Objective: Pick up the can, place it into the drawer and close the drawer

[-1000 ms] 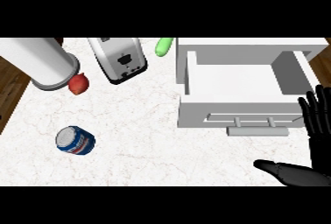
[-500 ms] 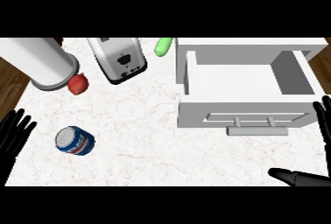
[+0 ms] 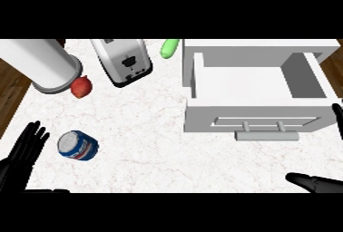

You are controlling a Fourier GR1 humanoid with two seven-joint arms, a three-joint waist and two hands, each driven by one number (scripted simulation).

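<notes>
My left hand (image 3: pixel 23 152) is much further into view now than half a second ago, fingers straight and spread, fingertips just left of the can (image 3: pixel 78 146), not touching it. A second ago it wasn't visible at all. My right hand (image 3: pixel 318 183) is lower and further right than before: only the thumb shows at the bottom right corner, plus a sliver of fingertip at the right edge beside the drawer (image 3: pixel 258 120) front. A second ago the whole hand showed there.
</notes>
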